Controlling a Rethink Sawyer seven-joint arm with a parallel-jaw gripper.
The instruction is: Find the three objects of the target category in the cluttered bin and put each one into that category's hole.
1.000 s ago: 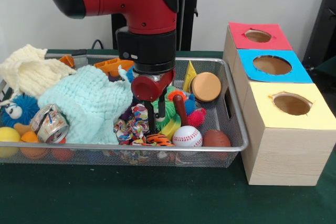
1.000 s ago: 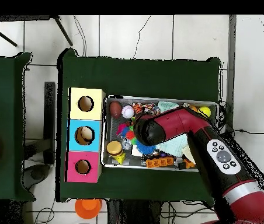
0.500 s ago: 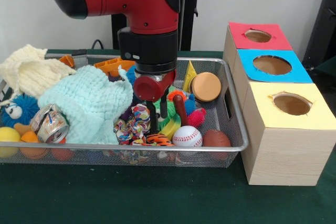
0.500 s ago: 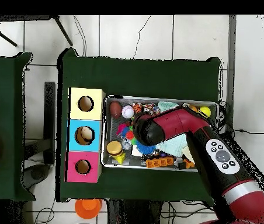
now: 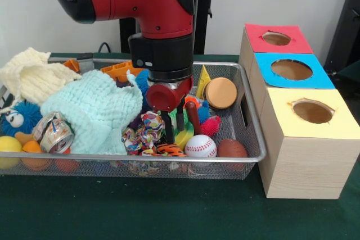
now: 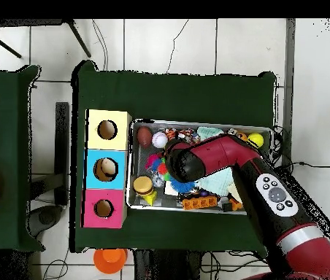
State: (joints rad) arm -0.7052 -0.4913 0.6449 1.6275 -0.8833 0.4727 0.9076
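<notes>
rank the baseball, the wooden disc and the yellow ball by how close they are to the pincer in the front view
1. Baseball: just right of the pincer, at the bin's front.
2. Wooden disc: further right and back, by the bin's right wall.
3. Yellow ball: far left front corner.

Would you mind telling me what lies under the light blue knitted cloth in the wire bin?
The light blue knitted cloth drapes over the clutter in the wire mesh bin. A shiny crumpled can and a multicoloured rope toy show at its edges; whatever lies beneath its middle is covered.
</notes>
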